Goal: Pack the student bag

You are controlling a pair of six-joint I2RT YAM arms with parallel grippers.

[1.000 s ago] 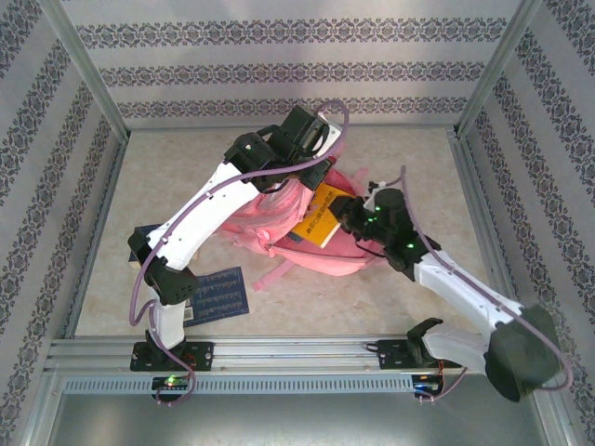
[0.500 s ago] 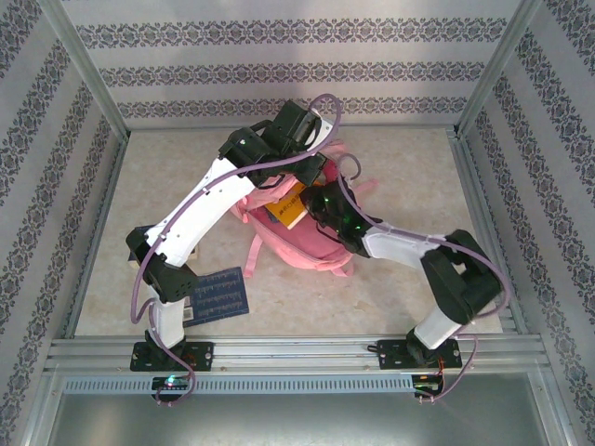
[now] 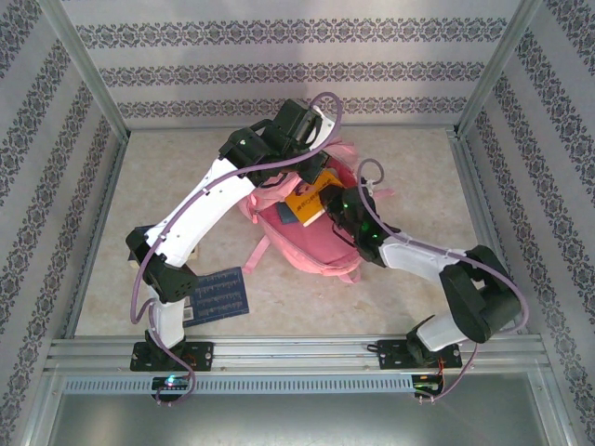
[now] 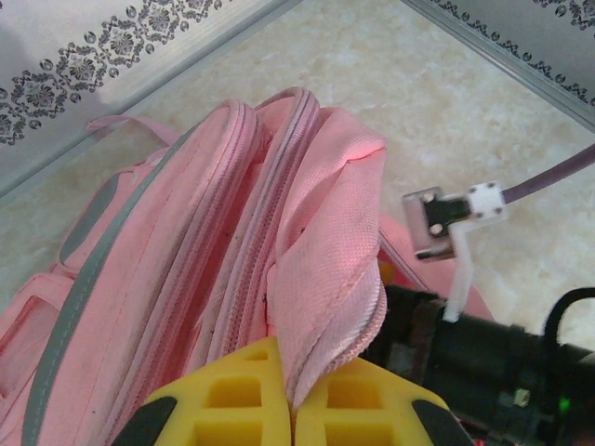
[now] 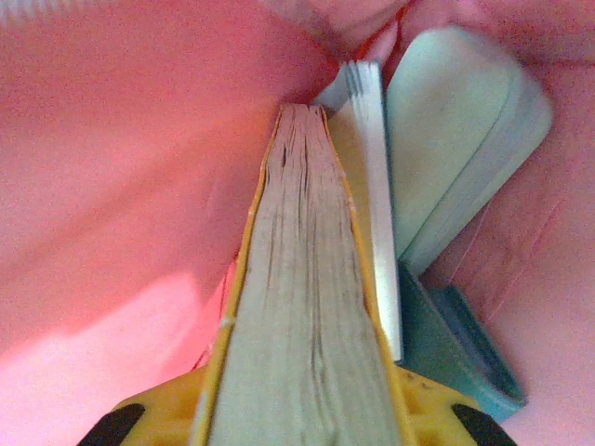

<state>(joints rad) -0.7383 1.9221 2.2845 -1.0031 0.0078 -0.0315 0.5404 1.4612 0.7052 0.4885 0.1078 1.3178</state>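
As you look past the metal rail (image 3: 297, 348) at the near edge, the beige marbled table (image 3: 418, 158) runs back to patterned walls (image 3: 279, 74). Mid-table, the student bag (image 3: 293, 240) lies under both grippers. Your left gripper (image 4: 293, 409) pinches its pink opening flap, and your right gripper (image 5: 302, 423) clamps a yellow book (image 5: 307, 307) set in the bag's mouth.

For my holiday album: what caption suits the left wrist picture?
Left gripper pinching a zippered flap of the pink bag, the right arm close beside it.
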